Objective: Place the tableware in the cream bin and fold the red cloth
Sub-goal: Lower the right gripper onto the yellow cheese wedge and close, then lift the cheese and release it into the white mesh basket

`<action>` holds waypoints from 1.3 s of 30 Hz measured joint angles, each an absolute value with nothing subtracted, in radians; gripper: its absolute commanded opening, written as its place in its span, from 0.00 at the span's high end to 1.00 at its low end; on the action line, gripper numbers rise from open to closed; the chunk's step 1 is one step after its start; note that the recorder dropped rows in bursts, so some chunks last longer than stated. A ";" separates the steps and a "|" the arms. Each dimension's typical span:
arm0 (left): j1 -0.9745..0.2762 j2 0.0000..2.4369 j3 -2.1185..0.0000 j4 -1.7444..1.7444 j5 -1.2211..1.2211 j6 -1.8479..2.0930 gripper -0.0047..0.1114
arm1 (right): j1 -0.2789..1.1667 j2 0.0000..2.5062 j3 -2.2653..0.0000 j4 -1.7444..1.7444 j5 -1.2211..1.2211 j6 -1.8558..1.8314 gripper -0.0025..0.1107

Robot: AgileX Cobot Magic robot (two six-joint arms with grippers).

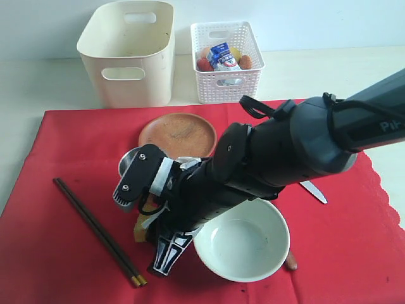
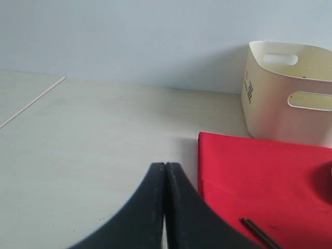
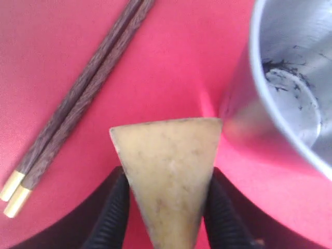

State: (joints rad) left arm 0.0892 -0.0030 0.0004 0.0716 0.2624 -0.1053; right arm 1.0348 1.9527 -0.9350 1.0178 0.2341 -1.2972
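- Cheese (image 3: 166, 171) sits between the right jaws with its narrow end toward the wrist. Both pads (image 3: 116, 212) press its flanks, so I'd call that a pinch, though I can't tell whether it is off the cloth (image 1: 63, 190).
- Cup (image 3: 290, 78) stands upright, mouth up, just beside the cheese.
- Left jaws are pressed together on nothing, high over the bare bench (image 2: 78, 145), well apart from the cup and just off the cloth's edge.
- Plate (image 1: 177, 133) lies just beside the cup, on its bin side. Bowl (image 1: 243, 240) is near the cup, across the right arm (image 1: 297, 145) from it.
- Knife (image 1: 314, 191) and spoon (image 1: 290, 261) lie past the bowl from the cup, mostly hidden. Chopsticks (image 1: 98, 231) lie near the cup, beyond the cheese.
- Bin (image 1: 130, 54) stands well apart from the cup, off the cloth beyond the plate, with the basket (image 1: 226, 60) of food next to it.
- Step in hand, as I read it, is clearing the cheese, which is no tableware. All six pieces lie on the cloth, none shows in the bin, and the cloth is spread flat, so the task looks barely begun.
- Next move calls for a straight lift clear of the cup's rim, then a carry over the plate, most likely to the basket. A sideways swing could tip the cup.
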 measured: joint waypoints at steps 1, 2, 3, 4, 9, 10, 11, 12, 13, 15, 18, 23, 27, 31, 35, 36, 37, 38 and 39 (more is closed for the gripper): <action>0.089 -0.003 0.000 0.072 0.262 -0.105 0.95 | 1.035 1.953 -0.935 1.018 0.234 -1.297 0.83; 0.089 -0.003 0.000 0.072 0.262 -0.105 0.95 | 1.035 1.953 -0.935 1.018 0.234 -1.297 0.86; 0.089 -0.003 0.000 0.072 0.262 -0.105 0.95 | 1.035 1.951 -0.935 1.015 0.236 -1.297 0.88; 0.089 -0.003 0.000 0.072 0.262 -0.105 0.95 | 1.035 1.947 -0.935 1.014 0.242 -1.297 0.90; 0.089 -0.003 0.000 0.072 0.262 -0.105 0.95 | 1.035 1.888 -0.935 1.011 0.311 -1.297 0.98; 0.089 -0.003 0.000 0.072 0.262 -0.105 0.95 | 1.035 1.873 -0.935 1.011 0.328 -1.297 0.98; 0.089 -0.003 0.000 0.072 0.262 -0.105 0.95 | 1.035 1.853 -0.935 1.009 0.343 -1.297 0.98; 0.089 -0.003 0.000 0.072 0.262 -0.105 0.95 | 1.035 1.832 -0.935 1.009 0.356 -1.297 0.98; 0.089 -0.003 0.000 0.072 0.262 -0.105 0.95 | 1.035 1.810 -0.935 1.009 0.366 -1.297 0.98; 0.089 -0.003 0.000 0.072 0.262 -0.105 0.95 | 1.035 1.764 -0.935 1.007 0.380 -1.297 0.98; 0.089 -0.003 0.000 0.072 0.262 -0.105 0.95 | 1.035 1.697 -0.935 1.007 0.367 -1.296 0.98; 0.089 -0.003 0.000 0.072 0.262 -0.105 0.95 | 1.024 1.601 -0.935 1.007 0.181 -1.237 0.98; 0.089 -0.003 0.000 0.072 0.262 -0.105 0.95 | 0.952 1.571 -0.944 1.011 0.046 -1.211 0.98; 0.089 -0.003 0.000 0.072 0.262 -0.105 0.95 | 0.834 1.577 -0.983 1.017 0.011 -1.163 0.98; 0.089 -0.003 0.000 0.072 0.262 -0.105 0.95 | 0.719 1.617 -1.050 1.020 0.000 -1.094 0.98; 0.089 -0.003 0.000 0.072 0.262 -0.105 0.95 | 0.700 1.629 -1.070 1.020 0.000 -1.085 0.98; 0.089 -0.003 0.000 0.072 0.262 -0.105 0.95 | 0.679 1.646 -1.091 1.020 0.000 -1.080 0.98; 0.089 -0.003 0.000 0.072 0.262 -0.105 0.95 | 0.661 1.665 -1.111 1.020 0.000 -1.077 0.98; 0.089 -0.003 0.000 0.072 0.262 -0.105 0.95 | 0.648 1.681 -1.128 1.020 0.000 -1.075 0.98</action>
